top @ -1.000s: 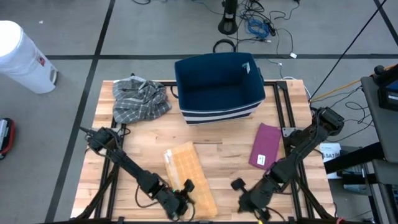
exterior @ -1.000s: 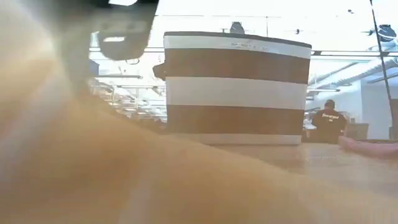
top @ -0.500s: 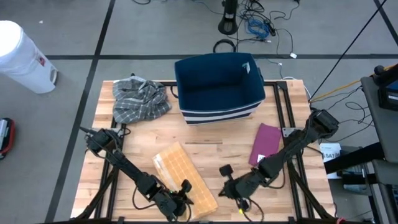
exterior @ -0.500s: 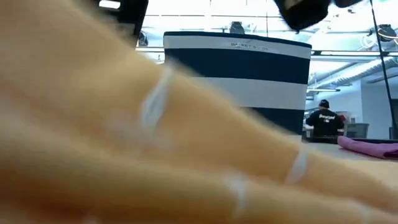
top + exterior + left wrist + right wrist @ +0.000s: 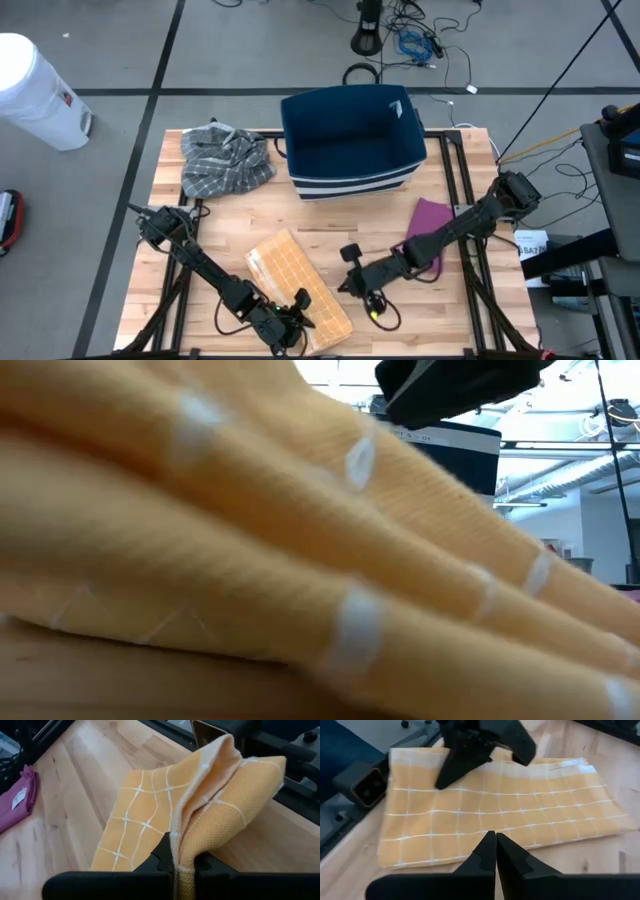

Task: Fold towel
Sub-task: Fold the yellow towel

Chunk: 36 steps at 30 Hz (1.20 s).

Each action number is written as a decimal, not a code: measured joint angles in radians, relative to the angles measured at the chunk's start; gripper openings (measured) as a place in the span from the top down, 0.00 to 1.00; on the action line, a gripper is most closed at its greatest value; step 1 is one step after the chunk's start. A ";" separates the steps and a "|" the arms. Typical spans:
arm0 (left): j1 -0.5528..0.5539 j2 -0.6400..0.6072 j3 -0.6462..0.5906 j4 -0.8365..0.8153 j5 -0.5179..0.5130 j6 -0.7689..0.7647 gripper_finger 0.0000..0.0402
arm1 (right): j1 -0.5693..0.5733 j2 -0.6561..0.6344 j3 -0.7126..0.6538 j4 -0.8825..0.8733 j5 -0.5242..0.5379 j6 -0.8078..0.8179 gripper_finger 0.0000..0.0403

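Observation:
A yellow towel (image 5: 295, 285) with a white grid lies folded on the wooden table near its front edge; it fills the low view (image 5: 250, 540). My left gripper (image 5: 296, 318) is at the towel's near end and is shut on it. My right gripper (image 5: 348, 281) is shut with nothing between its fingers. It hovers just right of the towel and points at the towel's long side (image 5: 485, 815). My left gripper pinches a bunched fold of the towel's near end (image 5: 186, 851) between its two fingers, several layers together. The fingers slant down from the table's near left. The pinched part stands up above the fingers (image 5: 225, 780), while the towel's remainder (image 5: 135, 825) lies flat on the table.
A dark blue basket (image 5: 350, 140) stands at the far middle of the table. A grey plaid cloth (image 5: 225, 160) lies crumpled at the far left, and a purple cloth (image 5: 430, 232) lies under my right arm. A white bin (image 5: 35, 90) stands on the floor beyond the left edge.
My right gripper, shut throughout, has swung from the near right of the table toward the left and a little farther in, up to the towel's right side. The towel's far end has shifted slightly to the left and lies wider; its near end stays in my left gripper.

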 joint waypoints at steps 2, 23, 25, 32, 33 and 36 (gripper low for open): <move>0.002 0.000 0.000 0.001 0.000 0.001 0.99 | -0.039 0.004 0.000 0.013 -0.049 -0.025 1.00; -0.010 -0.001 0.001 0.003 -0.041 0.003 0.99 | -0.215 0.348 0.000 0.486 -0.407 -0.099 1.00; -0.010 -0.002 0.001 0.005 -0.046 0.002 0.99 | -0.215 0.366 0.000 0.526 -0.401 -0.100 1.00; -0.010 -0.002 0.001 0.009 -0.064 0.000 0.99 | -0.220 0.370 0.000 0.590 -0.381 -0.124 1.00; -0.010 -0.002 0.001 0.009 -0.065 -0.001 0.99 | -0.223 0.370 0.000 0.590 -0.381 -0.124 1.00; -0.008 -0.002 0.001 0.009 -0.065 0.000 0.99 | -0.235 0.375 0.000 0.596 -0.380 -0.125 1.00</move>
